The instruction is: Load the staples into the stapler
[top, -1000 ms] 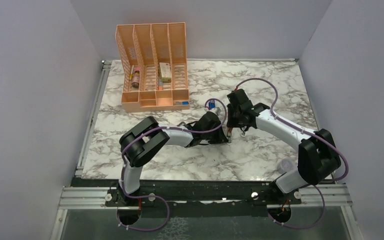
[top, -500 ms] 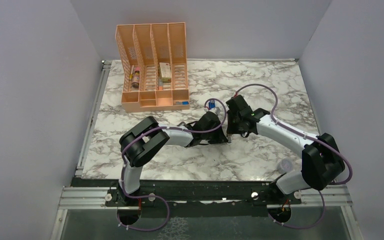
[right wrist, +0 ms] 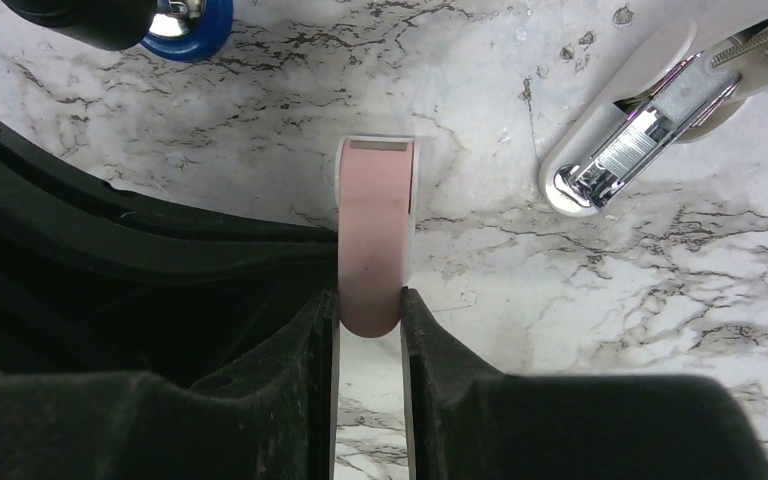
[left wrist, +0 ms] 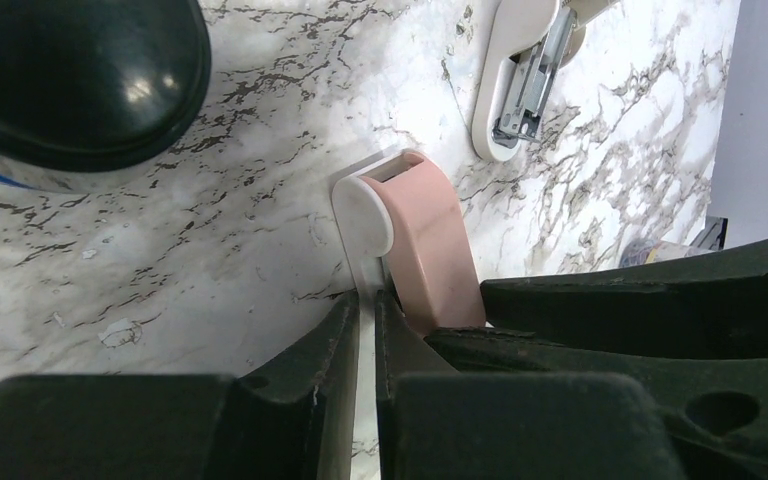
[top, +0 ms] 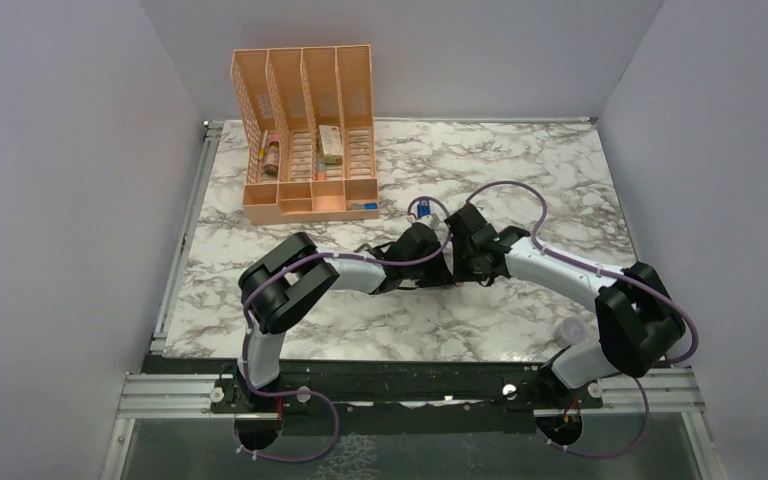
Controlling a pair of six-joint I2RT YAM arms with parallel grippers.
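A pink piece (right wrist: 372,220) with a white side plate (left wrist: 363,205) stands on the marble between both grippers. My left gripper (left wrist: 367,300) is shut on the thin white plate. My right gripper (right wrist: 370,300) has its jaws against both sides of the pink piece's rounded end. In the top view the two grippers (top: 453,270) meet at the table's middle. A blue and black thing (right wrist: 195,22) lies just beyond them (top: 420,208); the left arm hides the rest of it. No staple strips or red-pink box can be made out.
A white curved piece with a metal channel and spring (right wrist: 620,140) lies on the marble right of the pink piece (left wrist: 520,80). A peach desk organizer (top: 305,130) stands at the back left. A small clear cup (top: 570,328) sits by the right arm's base.
My right gripper has moved down and nearer, together with the pink piece. The left arm has stayed put.
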